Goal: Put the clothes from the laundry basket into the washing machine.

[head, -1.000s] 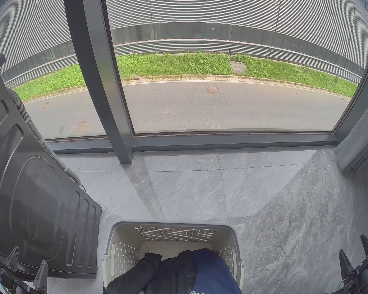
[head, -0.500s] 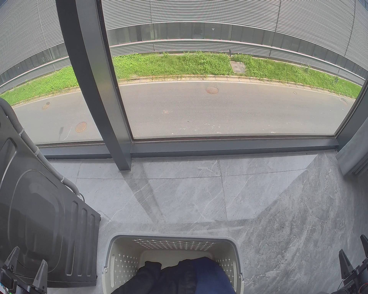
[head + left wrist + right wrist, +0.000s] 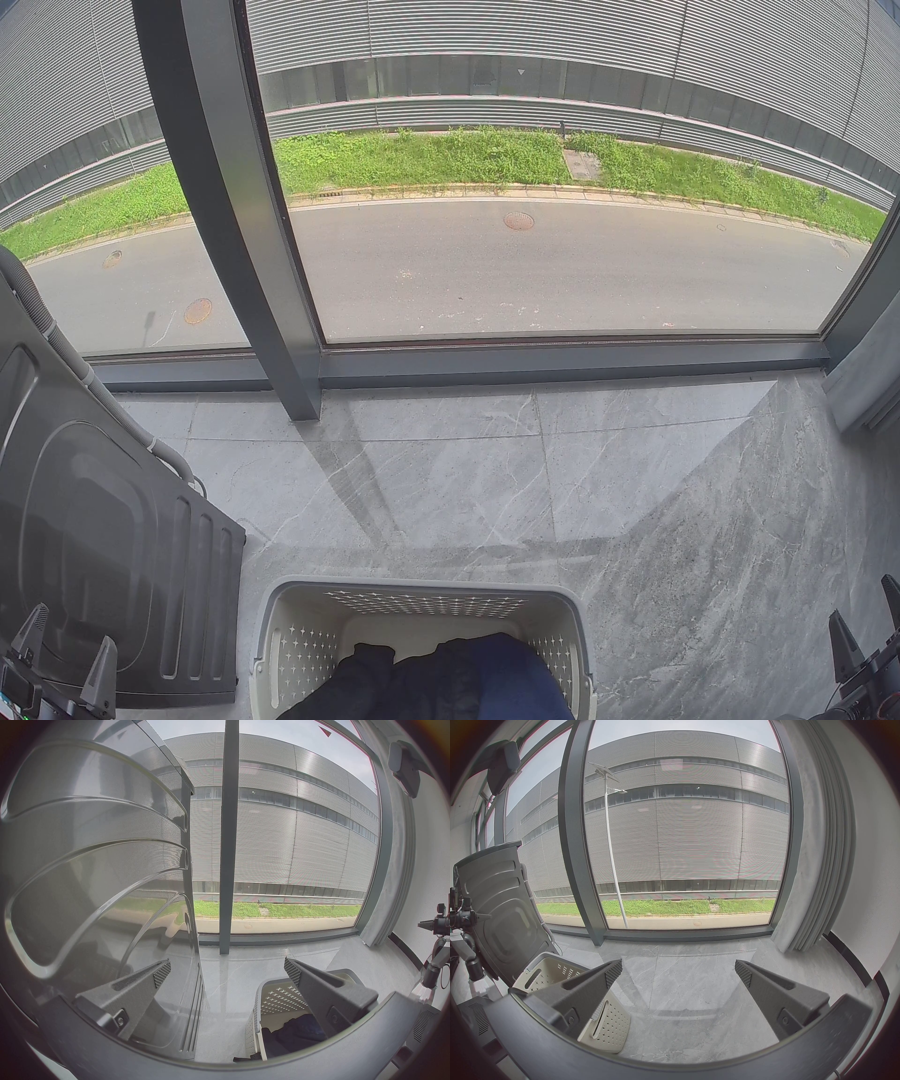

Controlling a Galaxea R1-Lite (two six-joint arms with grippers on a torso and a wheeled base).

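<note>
Clothes [image 3: 441,680]: a dark heap, black garment beside a navy blue one, at 6 o'clock in the head view. They lie inside the pale grey perforated plastic laundry basket [image 3: 422,600], which stands on the floor directly before me. The heap fills the near part of the basket; the far wall shows bare, with its star-shaped holes.

My left gripper [image 3: 61,656] sits at 7 o'clock, well apart from the clothes and off the basket's left wall. Fingers spread wide. From the left wrist, the gripper [image 3: 226,963] frames the basket [image 3: 276,996] and the dark clothes [image 3: 295,1031] beyond one finger.

My right gripper [image 3: 862,609] sits at 4 o'clock, well apart from the basket on its other side. The right wrist view shows the gripper [image 3: 677,963] just as wide, over bare floor, with the basket [image 3: 558,973] off to one side.

The dark grey washing machine [image 3: 103,562], ribbed side panel facing me, stands at 8 to 9 o'clock, just beside the basket's left wall. A grey corrugated hose [image 3: 56,337] runs along its edge.

Grey marble floor tiles [image 3: 562,469] stretch from centre to 3 o'clock. At 12 o'clock is a large window with a dark grey frame post [image 3: 244,206], with road and grass outside. A pale grey curtain [image 3: 867,375] hangs at 3 o'clock.
</note>
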